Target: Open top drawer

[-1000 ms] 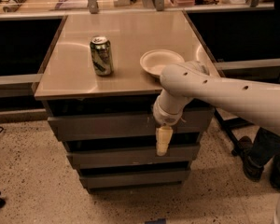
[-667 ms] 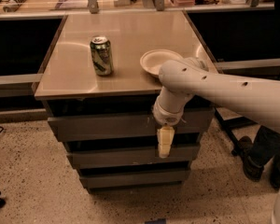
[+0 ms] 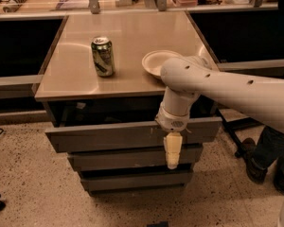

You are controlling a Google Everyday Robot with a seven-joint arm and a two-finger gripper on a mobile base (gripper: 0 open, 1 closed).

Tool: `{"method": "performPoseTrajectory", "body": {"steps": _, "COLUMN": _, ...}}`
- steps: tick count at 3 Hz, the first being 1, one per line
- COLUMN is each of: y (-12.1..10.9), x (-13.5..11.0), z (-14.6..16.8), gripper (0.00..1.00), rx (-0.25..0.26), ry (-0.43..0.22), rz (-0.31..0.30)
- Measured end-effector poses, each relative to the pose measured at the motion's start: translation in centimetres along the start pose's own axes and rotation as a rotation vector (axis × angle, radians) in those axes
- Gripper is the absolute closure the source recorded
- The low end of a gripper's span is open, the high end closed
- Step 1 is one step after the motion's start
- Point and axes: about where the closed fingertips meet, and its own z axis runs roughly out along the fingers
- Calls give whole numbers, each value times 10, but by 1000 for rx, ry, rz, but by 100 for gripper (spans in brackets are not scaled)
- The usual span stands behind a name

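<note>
The top drawer [image 3: 104, 135] is the widest dark-grey front under the steel table top [image 3: 132, 32]. It stands out toward me, with a dark gap above it. Small whitish scratches sit right of its centre. My white arm reaches in from the right. My gripper [image 3: 173, 151] hangs down in front of the drawer's front, right of centre, its cream tip reaching over the second drawer front [image 3: 118, 158]. The wrist covers the drawer's top edge there.
A green can [image 3: 103, 56] and a white paper plate [image 3: 156, 63] stand on the table top. A third drawer front [image 3: 132, 179] sits lowest. A person's leg and shoe [image 3: 262, 150] are at the right. Dark shelving flanks the table.
My gripper has shifted slightly down and to the right, toward the camera. The top drawer front looks a little wider and nearer than before.
</note>
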Motion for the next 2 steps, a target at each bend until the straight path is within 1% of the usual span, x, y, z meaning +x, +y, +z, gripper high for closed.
{"method": "performPoseTrajectory", "body": {"steps": 1, "y": 27, "x": -3, "z": -9, "gripper": 0, "rx": -73, "ry": 12, "rz": -2}}
{"method": "performPoseTrajectory", "body": {"steps": 2, "y": 58, "x": -6, "z": -11, "gripper": 0, "rx": -183, "ry": 23, "rz": 1}}
